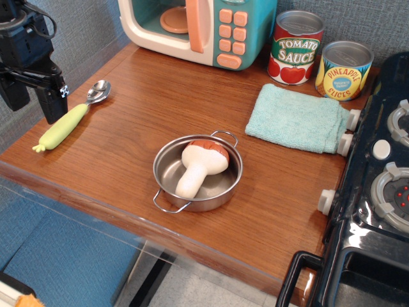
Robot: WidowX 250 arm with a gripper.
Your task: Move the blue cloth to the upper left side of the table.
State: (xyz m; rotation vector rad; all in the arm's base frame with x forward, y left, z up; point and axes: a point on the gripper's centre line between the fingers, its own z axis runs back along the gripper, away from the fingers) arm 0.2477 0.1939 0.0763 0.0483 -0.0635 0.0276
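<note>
My gripper (pixel 32 102) hangs with jaws apart, empty; the blue cloth (pixel 298 118) lies far across the table (pixel 140 96).

At the far edge of the table (pixel 140 109), toward its right corner, you have two cans with readable labels. The red and green can (pixel 294 48) reads "TOMATO SAUCE" in white letters. Just to its right, the yellow and blue can (pixel 344 70) reads "PINEAPPLE SLICES"; the smaller print between those two words is too small to read.
</note>
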